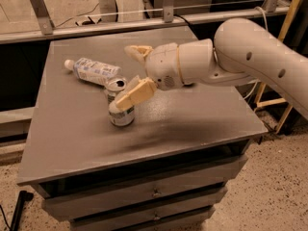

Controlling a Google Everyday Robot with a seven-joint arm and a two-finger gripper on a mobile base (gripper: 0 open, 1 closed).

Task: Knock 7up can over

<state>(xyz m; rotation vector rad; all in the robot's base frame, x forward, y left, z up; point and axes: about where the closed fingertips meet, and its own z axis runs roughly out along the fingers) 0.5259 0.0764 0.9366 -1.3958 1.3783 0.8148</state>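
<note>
The 7up can (120,113), silver-grey with green patches, stands left of the middle of the grey table (192,124). It stands upright, with its silver top (115,84) showing. My gripper (123,77) is open and reaches in from the right. Its lower tan finger (135,93) shows in front of the upper part of the can. The other finger (138,51) points away behind it, clear of the can.
A clear plastic bottle with a blue-white label (91,71) lies on its side just behind and left of the can. My white arm (250,57) spans the table's right half. A railing (120,25) runs behind the table. Drawers (154,192) sit below the tabletop.
</note>
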